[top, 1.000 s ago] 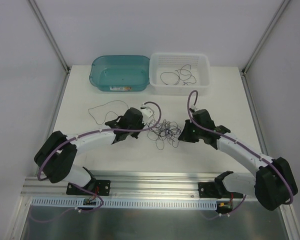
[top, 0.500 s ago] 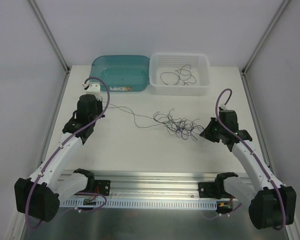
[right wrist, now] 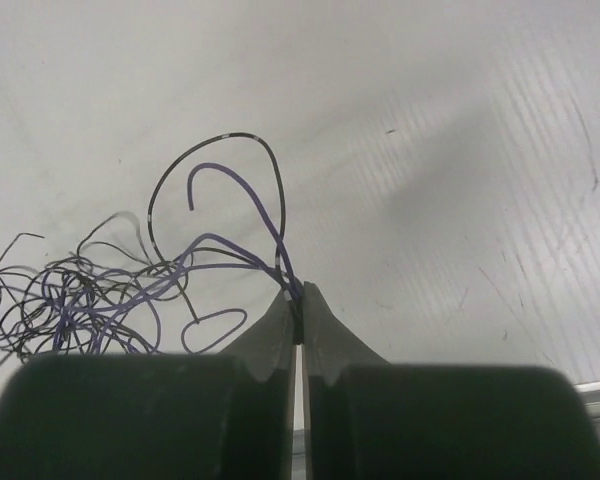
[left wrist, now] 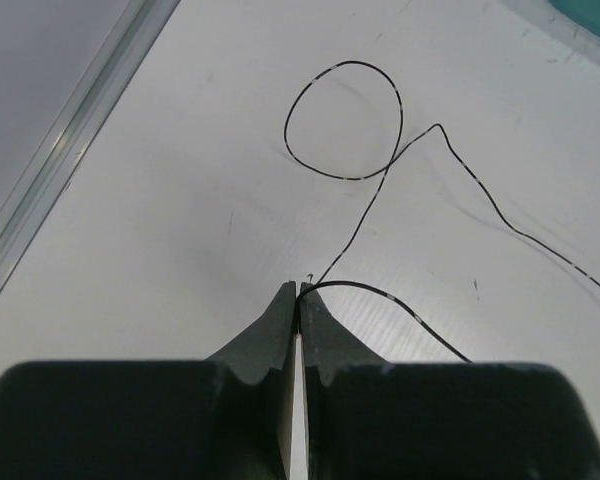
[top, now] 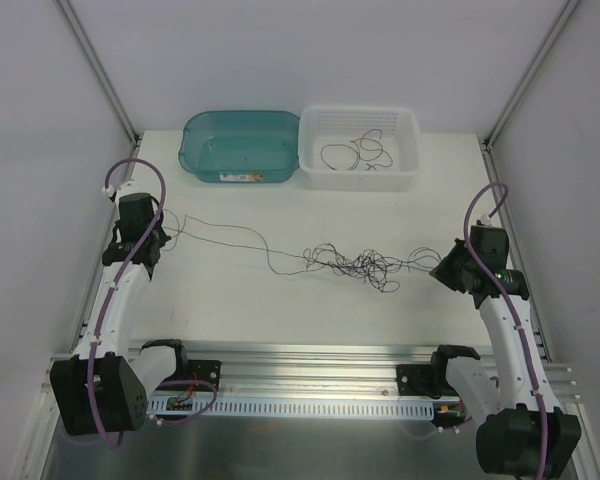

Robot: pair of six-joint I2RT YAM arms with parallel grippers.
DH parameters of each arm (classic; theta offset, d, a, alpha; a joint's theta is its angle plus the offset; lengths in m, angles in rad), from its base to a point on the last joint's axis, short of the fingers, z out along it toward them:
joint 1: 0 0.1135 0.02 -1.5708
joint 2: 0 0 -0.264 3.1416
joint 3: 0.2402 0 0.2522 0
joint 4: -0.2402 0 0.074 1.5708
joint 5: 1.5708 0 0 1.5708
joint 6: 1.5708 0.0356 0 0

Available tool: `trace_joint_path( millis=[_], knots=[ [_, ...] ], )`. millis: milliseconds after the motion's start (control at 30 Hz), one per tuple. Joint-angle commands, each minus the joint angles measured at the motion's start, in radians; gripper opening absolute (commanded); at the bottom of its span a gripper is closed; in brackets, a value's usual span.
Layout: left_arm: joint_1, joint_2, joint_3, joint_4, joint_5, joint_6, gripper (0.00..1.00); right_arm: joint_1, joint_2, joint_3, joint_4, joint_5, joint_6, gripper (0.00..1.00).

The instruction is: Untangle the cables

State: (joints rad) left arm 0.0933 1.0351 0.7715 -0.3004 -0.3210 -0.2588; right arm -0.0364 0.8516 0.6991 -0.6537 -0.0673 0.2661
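Dark purple-black cables (top: 358,265), clump knotted at table (top: 230,310) centre, one strand stretched to 9 o'clock in left jaws, several to 3 o'clock in right jaws, both pairs pinched on wire; risk: pulling wider may cinch the knot or slip hair-thin wire free.

Thin, smooth, dark cables (top: 355,265) with a slight shine, matt white table (top: 240,300) with faint scratches, see-through shiny teal plastic tub (top: 230,150), white plastic basket (top: 360,181) full of little holes, dull silver metal rail (top: 310,358), matt dark plastic left gripper (left wrist: 298,292) and right gripper (right wrist: 298,298)
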Motion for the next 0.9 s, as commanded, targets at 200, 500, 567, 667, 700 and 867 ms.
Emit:
trace_joint_path(
  millis=[200, 500, 567, 667, 700, 867],
  knots=[
    [-0.001, -0.03, 0.018, 0.044, 0.263, 0.018, 0.0, 0.065, 0.036, 0.096, -0.063, -0.045, -0.102, 0.18],
    [-0.089, -0.041, 0.008, 0.081, 0.341, 0.105, 0.0, 0.453, 0.093, 0.25, -0.089, 0.147, -0.136, 0.72],
    [-0.118, -0.037, 0.008, 0.084, 0.355, 0.108, 0.0, 0.522, 0.127, 0.293, -0.037, 0.133, -0.142, 0.72],
    [-0.124, -0.036, 0.009, 0.083, 0.352, 0.11, 0.0, 0.674, 0.251, 0.37, 0.021, 0.153, -0.148, 0.72],
    [-0.124, -0.038, 0.006, 0.083, 0.349, 0.11, 0.0, 0.746, 0.339, 0.393, 0.028, 0.182, -0.165, 0.73],
    [-0.13, -0.052, 0.0, 0.083, 0.301, 0.115, 0.0, 0.888, 0.602, 0.517, 0.117, 0.202, -0.214, 0.73]
  ],
)
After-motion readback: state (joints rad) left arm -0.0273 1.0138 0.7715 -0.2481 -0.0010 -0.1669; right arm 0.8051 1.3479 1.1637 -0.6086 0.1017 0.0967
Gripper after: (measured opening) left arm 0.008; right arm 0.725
